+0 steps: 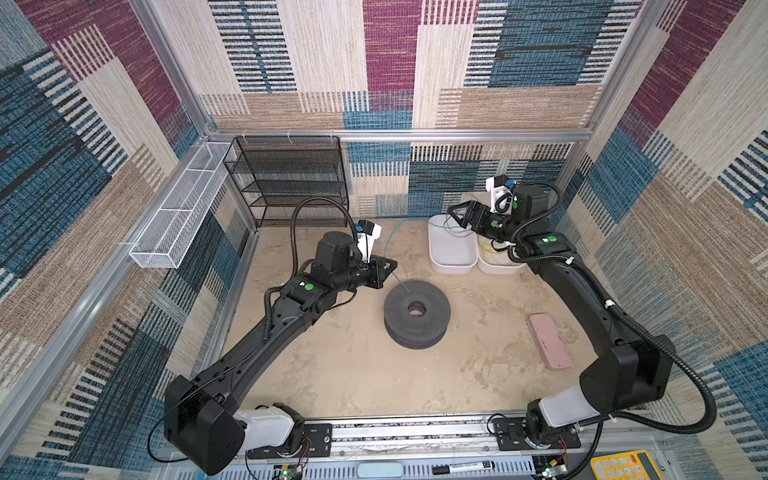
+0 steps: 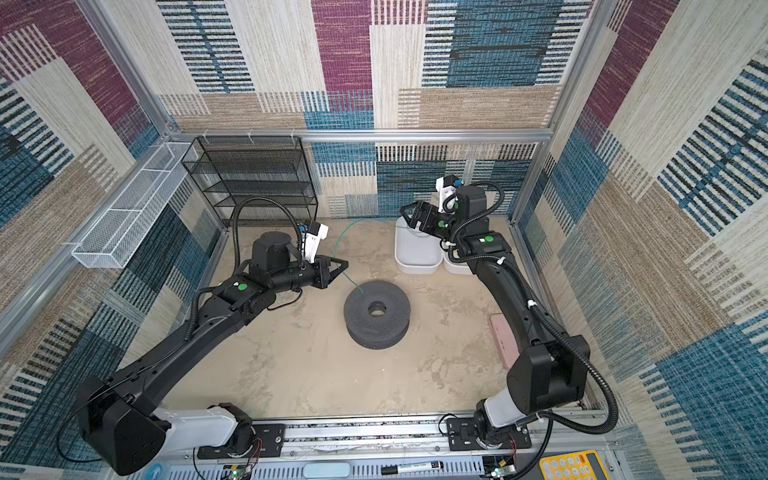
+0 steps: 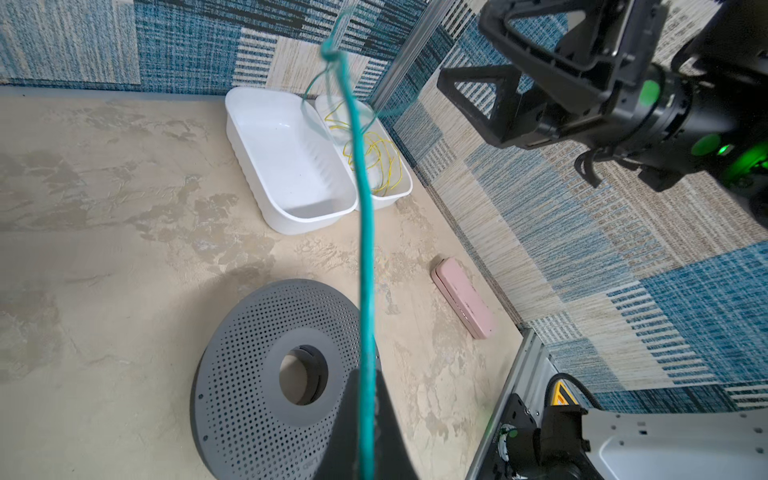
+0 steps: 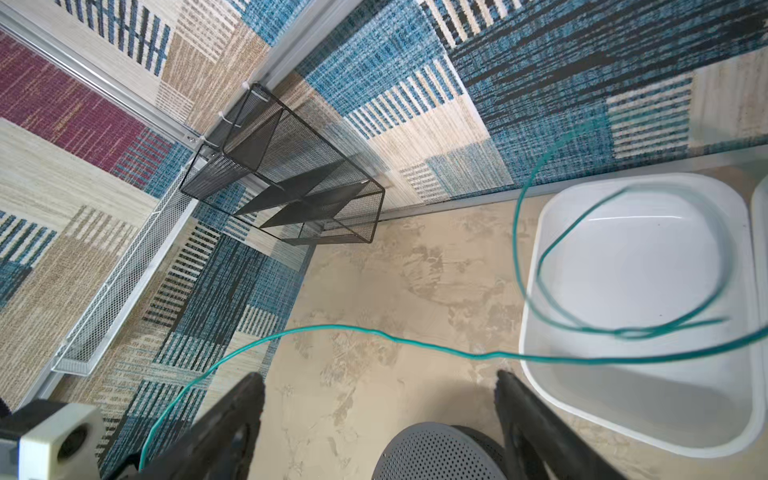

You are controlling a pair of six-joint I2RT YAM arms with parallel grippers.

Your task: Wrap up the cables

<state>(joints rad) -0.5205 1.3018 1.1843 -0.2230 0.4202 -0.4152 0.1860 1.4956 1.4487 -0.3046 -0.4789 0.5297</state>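
While the left gripper (image 1: 393, 265) clamps the teal-green cable (image 3: 365, 249) near the grey spool (image 1: 398, 308), the right gripper (image 4: 380, 376) is splayed wide. The cable runs just past it, unheld.

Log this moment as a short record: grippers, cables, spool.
left gripper: shut on the teal cable, beside the spool
right gripper: open, holding nothing, above the white bin
teal cable: runs from the spool top through the left gripper, loops over the white bin
yellow cable: loose coil in the neighbouring bin
spool: gray, lying flat, no windings visible
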